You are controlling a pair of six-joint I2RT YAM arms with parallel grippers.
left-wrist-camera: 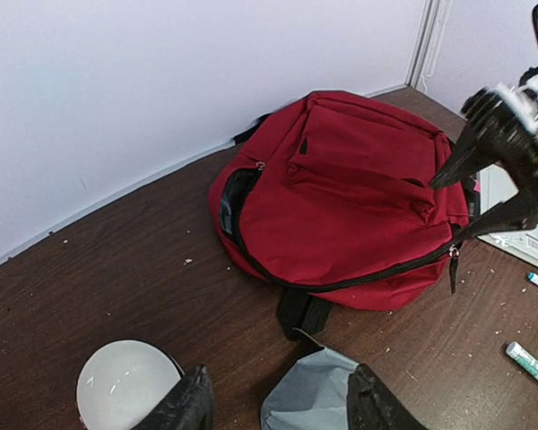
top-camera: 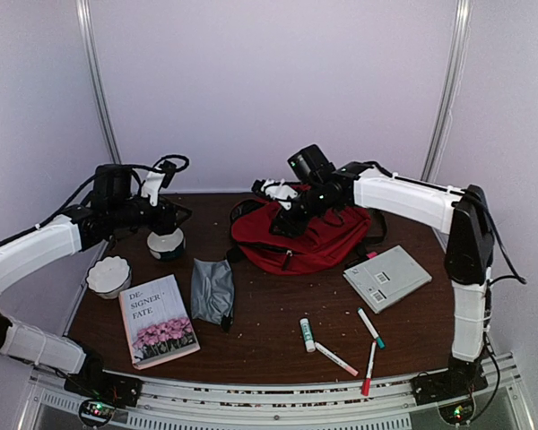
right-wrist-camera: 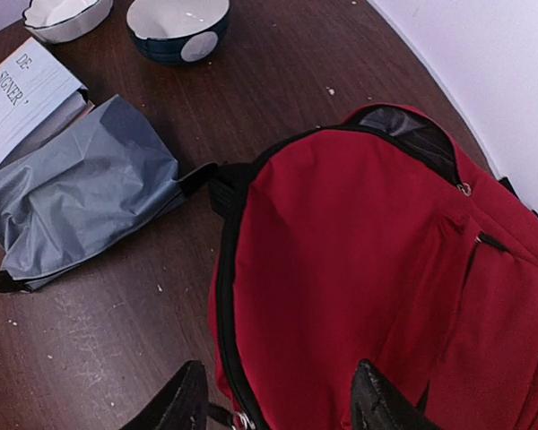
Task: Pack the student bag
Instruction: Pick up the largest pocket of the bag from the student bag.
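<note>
The red student bag lies flat at the back middle of the table, unzipped along its black trim, with its mouth gaping at one end. My right gripper hovers open and empty over the bag's left part; in the right wrist view its jaws straddle red fabric next to a zipper pull. It also shows in the left wrist view. My left gripper is open and empty above the dark bowl; in the left wrist view its jaws are spread wide.
A dark bowl and a white scalloped bowl sit at the left. A grey pouch and a book lie in front. A grey box, a glue stick and markers lie at the right front.
</note>
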